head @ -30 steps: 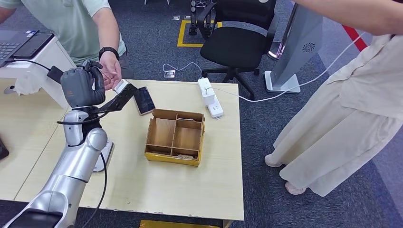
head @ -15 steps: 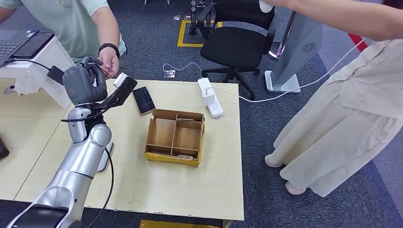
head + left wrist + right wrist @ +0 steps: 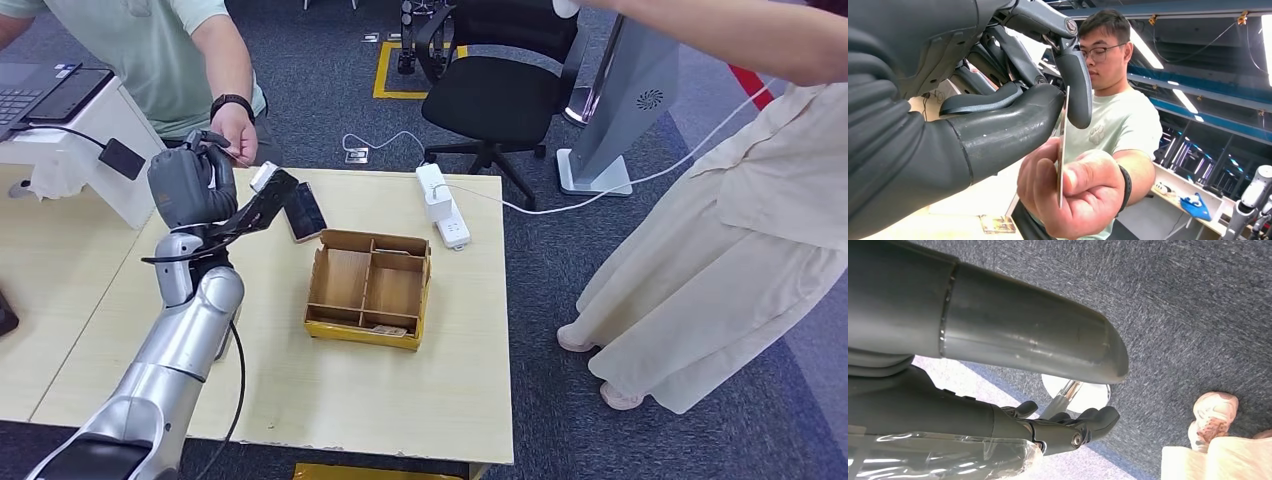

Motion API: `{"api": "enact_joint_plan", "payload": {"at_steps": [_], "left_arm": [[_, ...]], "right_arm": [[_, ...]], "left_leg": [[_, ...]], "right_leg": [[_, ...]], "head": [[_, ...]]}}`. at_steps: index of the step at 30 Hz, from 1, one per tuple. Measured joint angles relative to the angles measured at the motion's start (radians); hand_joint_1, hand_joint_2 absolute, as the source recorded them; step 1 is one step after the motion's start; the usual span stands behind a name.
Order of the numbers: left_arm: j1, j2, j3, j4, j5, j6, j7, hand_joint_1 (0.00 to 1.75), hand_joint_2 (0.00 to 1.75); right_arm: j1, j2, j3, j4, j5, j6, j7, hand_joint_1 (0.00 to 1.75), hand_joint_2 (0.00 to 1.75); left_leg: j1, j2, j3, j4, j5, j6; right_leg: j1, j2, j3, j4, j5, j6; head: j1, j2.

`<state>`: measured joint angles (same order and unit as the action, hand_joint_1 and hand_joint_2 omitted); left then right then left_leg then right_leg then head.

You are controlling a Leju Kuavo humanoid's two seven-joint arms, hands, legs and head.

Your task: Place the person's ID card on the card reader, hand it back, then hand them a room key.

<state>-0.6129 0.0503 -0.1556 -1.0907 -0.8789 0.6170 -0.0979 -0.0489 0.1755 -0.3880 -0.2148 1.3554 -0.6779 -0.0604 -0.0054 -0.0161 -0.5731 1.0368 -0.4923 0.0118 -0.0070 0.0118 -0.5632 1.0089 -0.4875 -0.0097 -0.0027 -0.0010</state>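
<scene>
One divided box, one card, one phone, two people, one office chair.

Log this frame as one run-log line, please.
phase: card handover | left hand: pinching card with person's hand | right hand: hanging, empty | box: on table

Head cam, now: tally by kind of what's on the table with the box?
Cardboard divided box: 1
White power strip: 1
Dark phone-like device: 1
Small card in the box's near compartment: 1
Total: 4
Items mostly hidden by the arm are not counted.
</scene>
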Motion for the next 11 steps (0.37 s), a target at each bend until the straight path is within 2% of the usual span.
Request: {"api": "enact_joint_plan", "payload": {"at_steps": [3,5,9,11], "left_arm": [[0.000,-0.002,0.000,0.000,0.000,0.000,0.000,1.75,1.75],[0.001,-0.002,0.000,0.000,0.000,-0.001,0.000,1.68,1.75],[0.002,-0.002,0.000,0.000,0.004,-0.002,-0.003,0.03,1.75],[0.002,-0.002,0.000,0.000,0.008,-0.001,-0.006,0.00,1.75]], "right_arm": [[0.000,0.000,0.000,0.000,0.000,0.000,0.000,0.00,0.00],[0.000,0.000,0.000,0.000,-0.002,0.000,0.000,0.00,0.00],[0.002,0.010,0.000,0.000,-0.008,-0.006,0.008,0.00,0.00],[0.004,0.017,0.000,-0.001,-0.006,-0.008,0.015,0.00,0.00]], "left_leg": [[0.000,0.000,0.000,0.000,0.000,0.000],[0.000,0.000,0.000,0.000,0.000,0.000],[0.000,0.000,0.000,0.000,0.000,0.000],[0.000,0.000,0.000,0.000,0.000,0.000]], "right_leg": [[0.000,0.000,0.000,0.000,0.000,0.000],[0.000,0.000,0.000,0.000,0.000,0.000],[0.000,0.000,0.000,0.000,0.000,0.000],[0.000,0.000,0.000,0.000,0.000,0.000]], "head": [[0.000,0.000],[0.000,0.000],[0.000,0.000],[0.000,0.000]]}}
